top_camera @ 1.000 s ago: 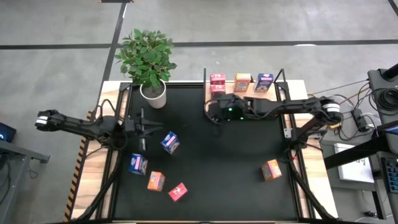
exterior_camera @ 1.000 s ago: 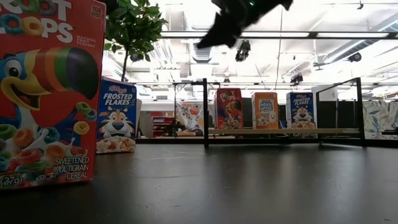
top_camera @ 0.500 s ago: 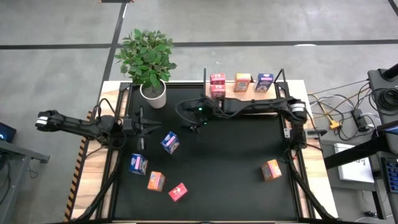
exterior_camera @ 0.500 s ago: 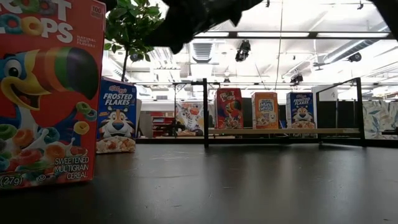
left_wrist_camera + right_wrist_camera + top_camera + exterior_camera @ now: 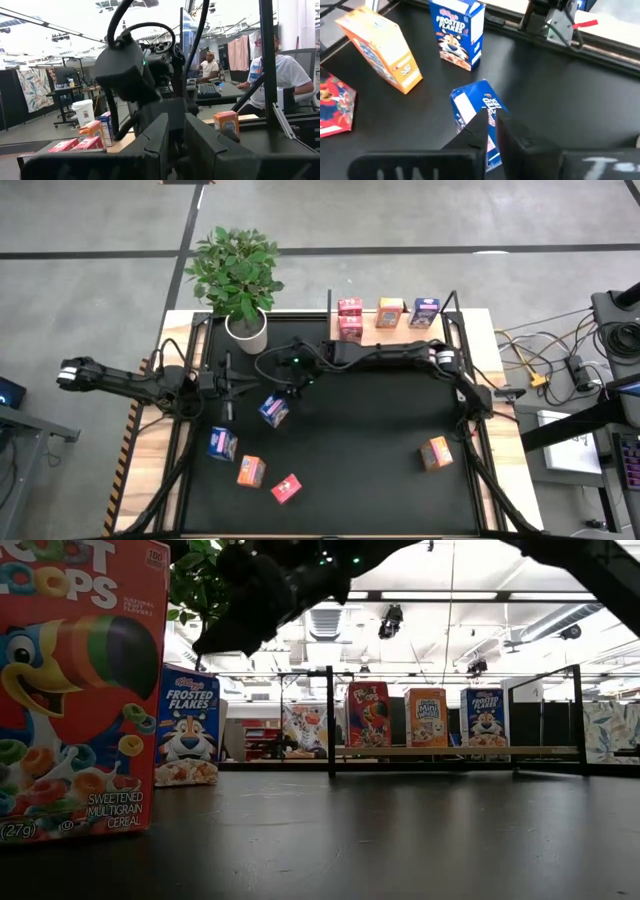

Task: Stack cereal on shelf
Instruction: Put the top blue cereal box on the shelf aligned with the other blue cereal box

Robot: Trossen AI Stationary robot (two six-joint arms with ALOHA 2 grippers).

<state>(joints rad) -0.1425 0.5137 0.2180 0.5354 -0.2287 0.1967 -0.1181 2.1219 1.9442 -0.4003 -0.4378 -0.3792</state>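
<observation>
Your right gripper (image 5: 287, 380) is stretched far across the table, hovering above the tilted blue Frosted Flakes box (image 5: 273, 409). In the right wrist view its fingers sit nearly together, only a thin slit between them, nothing pinched; that box (image 5: 475, 116) lies directly ahead of the tips.

Risk: with the jaws this narrow, a descent would land the fingertips on the top of the box, tipping it or shoving it away. Spread them before you drop. The box also sits skewed to the jaw line, so a grip across corners could twist out. Judged, not seen.

Left gripper (image 5: 232, 386) waits just beside the same box, on the far side from your arm's base; whether it is spread or closed, cannot tell. Closest collision hazard.

Room: a second blue box (image 5: 222, 444), an orange box (image 5: 250, 471) and a red box (image 5: 286, 488) lie beyond the target, well apart from the jaws. Another orange box (image 5: 436, 452) sits far back, near your arm's base.

The shelf (image 5: 395, 332) already carries four boxes, two red (image 5: 350, 307), one orange (image 5: 389, 312) and one blue (image 5: 424, 312). Mind its black posts (image 5: 329, 308) on the carry back; the potted plant (image 5: 236, 280) stands clear of that path.
</observation>
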